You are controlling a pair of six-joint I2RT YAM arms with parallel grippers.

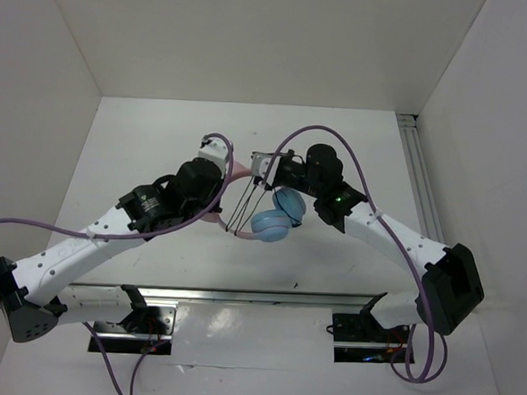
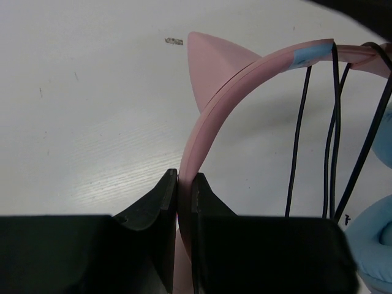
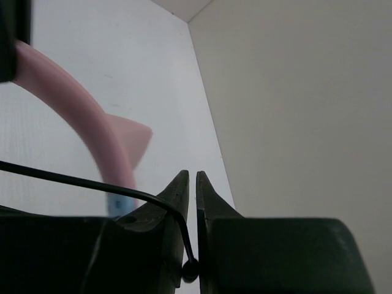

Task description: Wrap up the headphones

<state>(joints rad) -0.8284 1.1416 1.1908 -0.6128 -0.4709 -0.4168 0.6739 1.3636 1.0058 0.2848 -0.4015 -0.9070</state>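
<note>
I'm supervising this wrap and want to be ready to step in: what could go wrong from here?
1. The left hand holds the thin pink cat-ear headband by a narrow pinch, so a hard cord pull might twist it free.
2. The thin black cord sits between the right hand's barely parted fingers. It could slip out, slackening the turns draped over the headband.

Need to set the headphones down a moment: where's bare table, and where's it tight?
Bare table lies back-left, between the side wall and the left arm; also a patch between it and the right arm, from the ear cups to the near rail. Crowded: the centre, where the left gripper clamps the headband and the right gripper the cord.
</note>
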